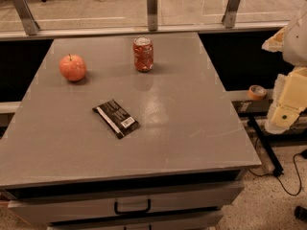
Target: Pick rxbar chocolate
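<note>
A flat black rectangular wrapper with a white stripe, the rxbar chocolate, is lying diagonally left of centre on the grey counter. The cream-coloured tool is hanging beyond the counter's right edge, well apart from the bar; it is open. The approach seems not yet begun: the next move is calling for reaching left and lowering. A round red apple and a red soda can are sitting farther back, blocking nothing.

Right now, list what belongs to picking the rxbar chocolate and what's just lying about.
Job: flat black rectangular rxbar chocolate wrapper, white-striped; cream gripper, far right, off the grey table.
Lying about: round red apple; upright red metal soda can; orange roll beyond the right edge.
</note>
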